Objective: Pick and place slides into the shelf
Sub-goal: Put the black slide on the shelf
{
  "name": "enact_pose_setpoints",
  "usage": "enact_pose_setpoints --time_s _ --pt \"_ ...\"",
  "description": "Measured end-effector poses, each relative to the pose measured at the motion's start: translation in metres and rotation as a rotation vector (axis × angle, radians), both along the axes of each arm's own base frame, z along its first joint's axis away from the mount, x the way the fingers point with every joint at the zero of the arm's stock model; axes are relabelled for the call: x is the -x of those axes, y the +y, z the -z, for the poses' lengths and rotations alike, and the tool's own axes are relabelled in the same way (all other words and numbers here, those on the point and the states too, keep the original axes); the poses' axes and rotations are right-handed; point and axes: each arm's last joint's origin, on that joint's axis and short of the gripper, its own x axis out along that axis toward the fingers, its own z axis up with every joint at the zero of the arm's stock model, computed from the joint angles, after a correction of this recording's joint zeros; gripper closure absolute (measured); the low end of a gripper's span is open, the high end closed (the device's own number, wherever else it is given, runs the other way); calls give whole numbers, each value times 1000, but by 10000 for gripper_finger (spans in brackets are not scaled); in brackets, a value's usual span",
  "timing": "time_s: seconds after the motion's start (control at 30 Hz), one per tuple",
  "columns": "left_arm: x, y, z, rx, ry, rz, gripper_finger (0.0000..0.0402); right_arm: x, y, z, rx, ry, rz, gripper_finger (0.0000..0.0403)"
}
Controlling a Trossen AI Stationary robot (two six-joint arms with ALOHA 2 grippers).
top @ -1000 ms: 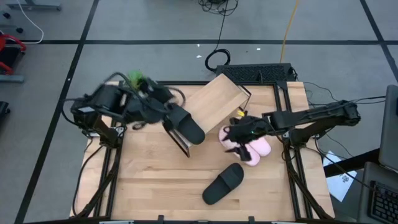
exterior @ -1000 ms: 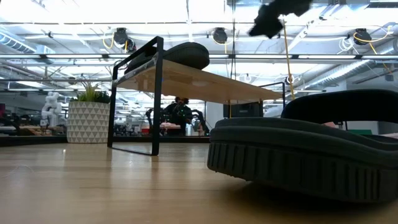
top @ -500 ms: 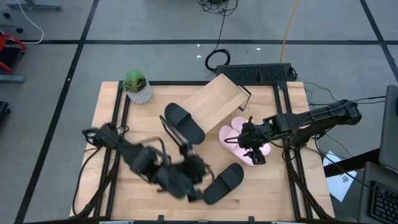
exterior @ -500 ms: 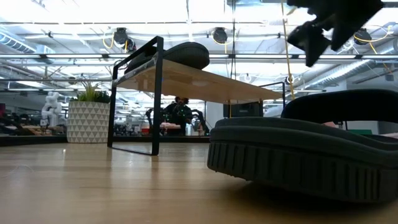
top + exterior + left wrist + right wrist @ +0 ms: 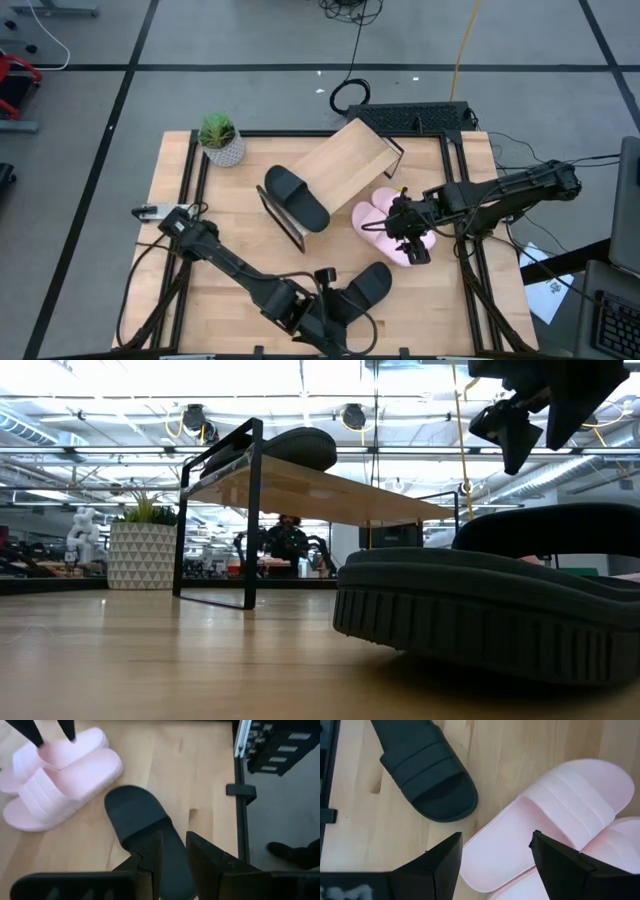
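Observation:
One black slide (image 5: pixel 295 197) lies on top of the light wooden shelf (image 5: pixel 345 165), and shows there in the low view (image 5: pixel 295 448). The other black slide (image 5: pixel 368 285) lies flat on the table near the front edge. My left gripper (image 5: pixel 338 312) is open a little, and its fingers are well above this slide's heel end. The two pale pink slides (image 5: pixel 395 232) lie together right of the shelf, one partly on the other. My right gripper (image 5: pixel 410 240) is half open just above them, over one slide's rounded end (image 5: pixel 495 845). My left gripper (image 5: pixel 174 840) comes at the black slide's heel end from the table's near left, slanting down. The fingertips do not touch the strap. The slide lies with its sole on the table (image 5: pixel 480 600).
A potted plant (image 5: pixel 220 140) stands at the far left corner. The shelf stands slantwise at the middle back, its dark end panel (image 5: pixel 285 225) toward the table's middle. Bare wooden tabletop (image 5: pixel 230 250) lies at the left. The table's metal frame (image 5: pixel 240 790) runs along the right edge.
My left gripper has left the black slide on the shelf and swung toward the table's near edge, down toward the other black slide. My right gripper has gone a little toward the near right over the pink slides and then kept still. No slide has moved.

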Motion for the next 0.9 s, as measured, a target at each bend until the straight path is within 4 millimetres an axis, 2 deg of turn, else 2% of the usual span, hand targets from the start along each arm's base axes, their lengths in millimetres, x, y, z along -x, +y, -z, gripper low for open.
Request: enact_pose_setpoints --time_s 0.1,0.27,0.47,0.9 --pt "-3 -2 7 2 9 -16 314 2 0 1 4 20 0 174" --pt "-4 0 7 -40 -2 -13 314 4 -1 1 8 41 0 174" --pt "-8 4 10 -187 1 58 314 4 -1 2 10 42 -2 174" --pt "-32 5 76 -349 185 273 314 4 -1 2 13 41 -1 174"
